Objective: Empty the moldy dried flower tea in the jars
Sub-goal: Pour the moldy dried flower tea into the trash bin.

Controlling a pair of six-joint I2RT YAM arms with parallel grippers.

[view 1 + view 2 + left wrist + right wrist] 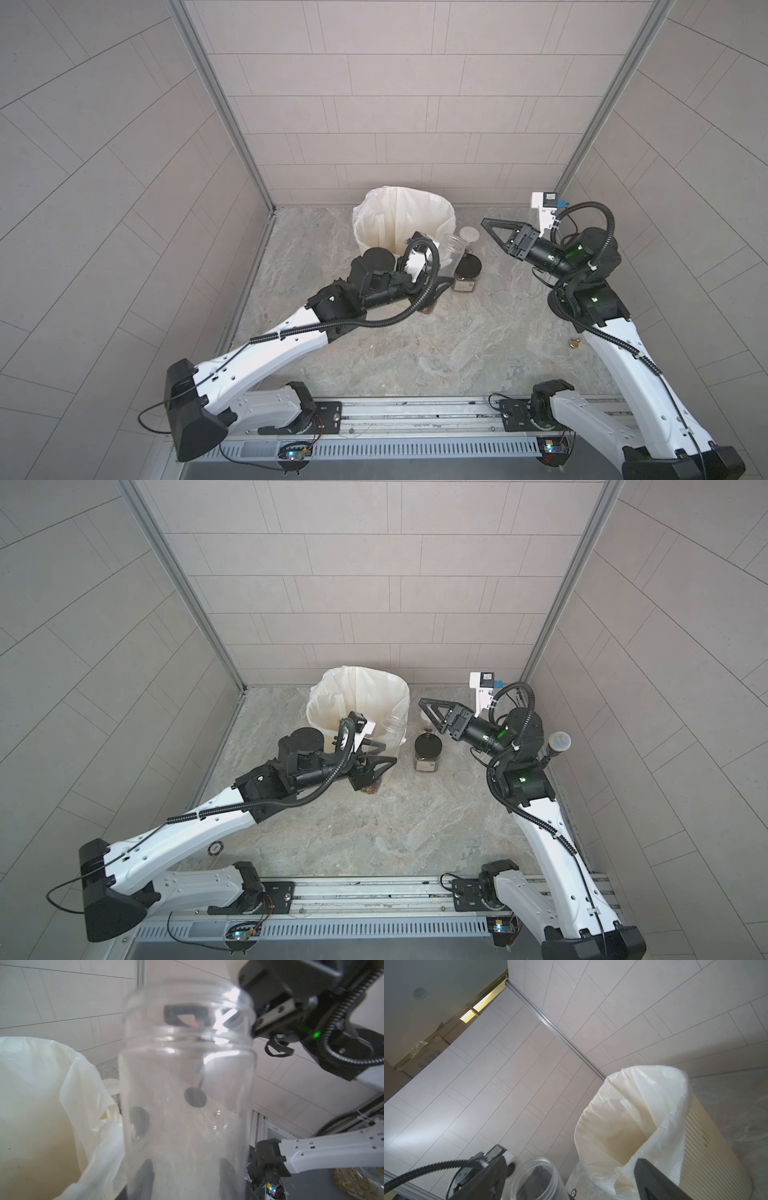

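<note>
Left claw (388, 756) grips the lidless tall jar (392, 729), tea (371, 789) at its bottom; right claw (424, 706) gapes wide.

The left arm (266, 353) and right arm (636, 374) share white moulded links dotted with small screws, black joint housings and black corrugated cable conduit (374, 322). A green status light (575, 250) glows on the right wrist. The right tool (488, 225) and left tool (388, 755) are black, with triangular open-framed fingers.
</note>
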